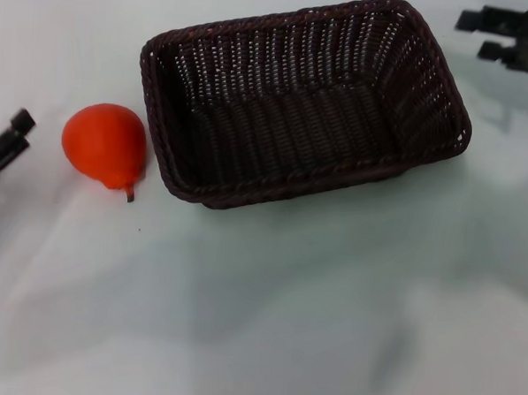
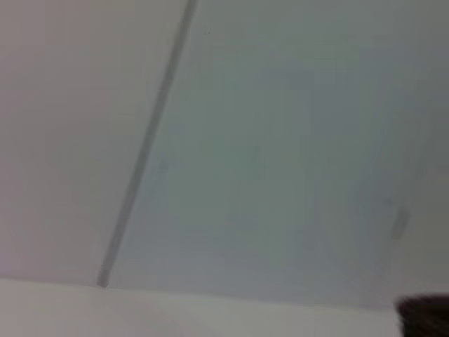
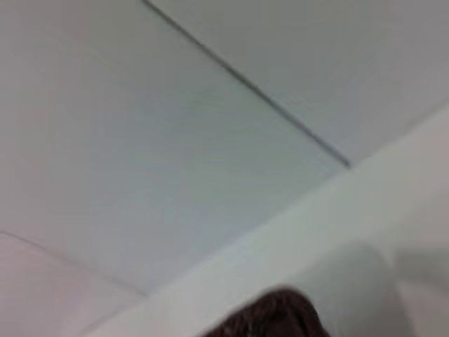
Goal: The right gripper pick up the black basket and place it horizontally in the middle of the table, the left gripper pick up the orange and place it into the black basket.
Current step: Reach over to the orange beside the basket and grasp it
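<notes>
The black basket (image 1: 304, 102) lies lengthwise across the white bench (image 1: 267, 304), empty, with wide bare surface in front of it. The orange (image 1: 105, 143) rests just beside its left rim, apart. The left gripper (image 1: 5, 147) sits at the left edge, the right gripper (image 1: 511, 38) at the far right corner; the right one is open, but I cannot tell the left one's spread.

Soft, even light on the tabletop (image 1: 267, 313) — broad pale shadows, mild sheen, no hard glare. Head view fairly sharp; both wrist views are heavily blurred — out of focus throughout.
</notes>
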Robot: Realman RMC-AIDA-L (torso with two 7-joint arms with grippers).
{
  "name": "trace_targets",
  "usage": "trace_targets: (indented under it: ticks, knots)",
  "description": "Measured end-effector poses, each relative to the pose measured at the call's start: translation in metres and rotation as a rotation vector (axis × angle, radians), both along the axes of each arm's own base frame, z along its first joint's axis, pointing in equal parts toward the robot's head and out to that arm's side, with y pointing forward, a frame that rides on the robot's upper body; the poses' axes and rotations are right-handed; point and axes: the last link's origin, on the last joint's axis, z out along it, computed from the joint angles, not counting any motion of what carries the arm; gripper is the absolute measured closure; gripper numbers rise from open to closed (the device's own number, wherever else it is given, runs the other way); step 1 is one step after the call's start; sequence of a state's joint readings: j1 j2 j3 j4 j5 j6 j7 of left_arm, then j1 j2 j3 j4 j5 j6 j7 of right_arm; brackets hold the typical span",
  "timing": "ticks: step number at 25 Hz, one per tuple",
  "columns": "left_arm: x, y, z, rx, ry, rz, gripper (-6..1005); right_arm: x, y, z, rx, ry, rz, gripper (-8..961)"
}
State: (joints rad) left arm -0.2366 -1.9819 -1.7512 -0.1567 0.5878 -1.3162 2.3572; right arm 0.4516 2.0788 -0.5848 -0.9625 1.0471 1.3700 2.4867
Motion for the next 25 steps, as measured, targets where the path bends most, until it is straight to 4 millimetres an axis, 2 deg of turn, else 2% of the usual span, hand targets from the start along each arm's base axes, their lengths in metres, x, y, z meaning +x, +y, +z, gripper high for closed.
trace_targets:
  ticks: [3,9,18,24,25]
  knots:
    - [0.000,-0.003,-0.003,-0.068,0.014,-0.023,114,0.004,-0.005,0.017,0.089,-0.003,0.050,165]
    - [0.012,0.005,-0.028,-0.104,0.040,-0.028,114,0.011,-0.010,0.038,0.223,-0.031,0.109,167]
    - [0.030,0.027,-0.058,-0.157,0.102,-0.016,115,0.014,-0.011,0.042,0.340,-0.008,0.176,172]
    - [0.030,0.031,-0.061,-0.182,0.127,-0.016,115,0.016,-0.012,0.042,0.365,-0.017,0.191,173]
    - [0.030,0.032,-0.060,-0.179,0.124,-0.011,147,0.017,-0.012,0.042,0.368,-0.021,0.192,174]
